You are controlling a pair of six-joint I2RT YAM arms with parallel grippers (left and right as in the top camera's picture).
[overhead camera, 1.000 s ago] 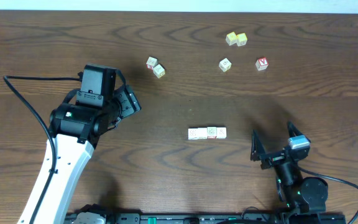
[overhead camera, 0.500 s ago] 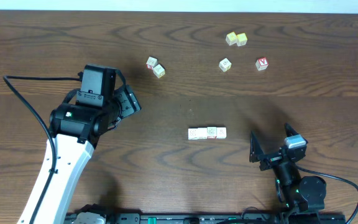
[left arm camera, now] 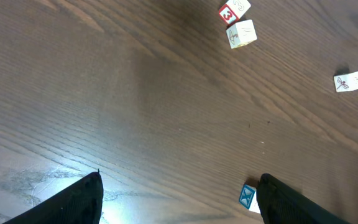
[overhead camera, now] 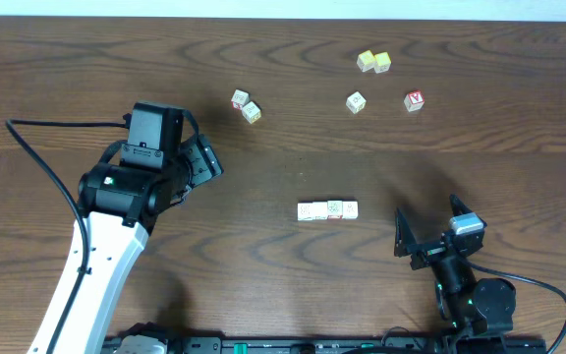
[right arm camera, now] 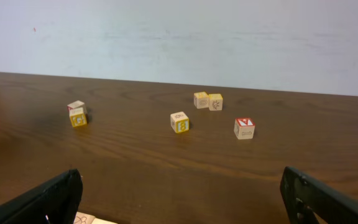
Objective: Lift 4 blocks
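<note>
Blocks (overhead camera: 327, 209): four pale cubes, face to face in one left-right row at mid-surface (overhead camera: 263, 295). All are down, none raised. Row looks faintly bowed, its left end a touch nearer than the rest.

Left pincer (left arm camera: 179, 180): jaws spread, nothing between them, well left of the row and a little farther. Right pincer (right arm camera: 180, 177): jaws at full spread, empty, raised, just near and right of the row. Only the block tops show at the bottom edge of its own view.

Risks, as judged:
- If the row is lifted as one by end pressure, friction alone holds it. A push off the row's axis, or unequal push from the two ends, would buckle the middle cubes out. The slight bow makes this likelier.
- One pincer may not span all four. Closing short would take two or three and knock the others askew.
- A finger arriving low could nudge an end cube and open a gap before any squeeze.
- Wrong targets lie far, well apart from the row: loose pair (overhead camera: 240, 99), lone cube (overhead camera: 356, 102), yellowish cubes (overhead camera: 366, 61) and red-letter cube (overhead camera: 415, 100).
- Both arms closing on one short row could clash fingers.
</note>
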